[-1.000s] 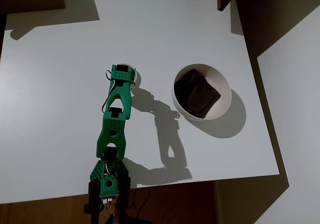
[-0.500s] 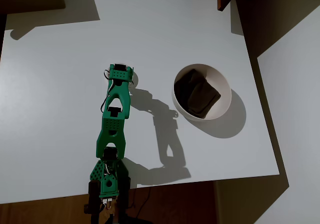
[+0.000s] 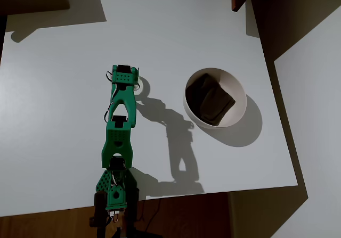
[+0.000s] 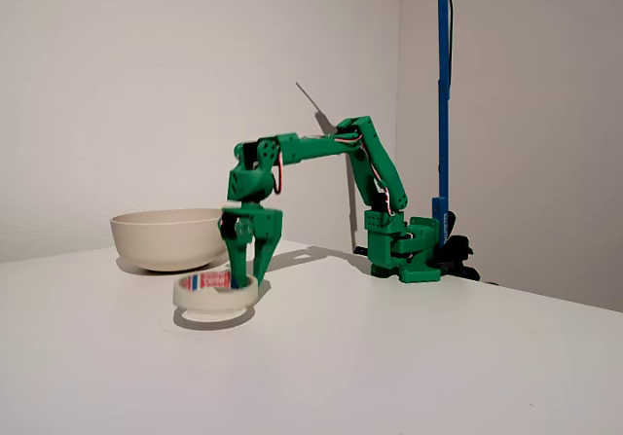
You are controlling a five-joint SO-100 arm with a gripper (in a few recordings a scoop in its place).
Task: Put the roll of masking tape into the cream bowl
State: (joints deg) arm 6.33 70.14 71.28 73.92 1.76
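White table (image 4: 409, 357), green gripper (image 4: 248, 277) pinching roll of masking tape (image 4: 216, 294), cream bowl (image 4: 167, 237) apart

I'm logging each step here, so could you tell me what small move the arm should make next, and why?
Probably lift a little higher. In the fixed view the gripper holds the roll of masking tape just above the table, one finger inside its hollow and one outside its wall, pinched together. The cream bowl waits behind.

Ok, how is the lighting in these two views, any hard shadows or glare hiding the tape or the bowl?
Overhead view: hard light, the arm throws a sharp dark shadow toward the cream bowl, and the hand covers most of the roll of masking tape. Fixed view: soft, even light, no glare, the roll sharp with a faint shadow.
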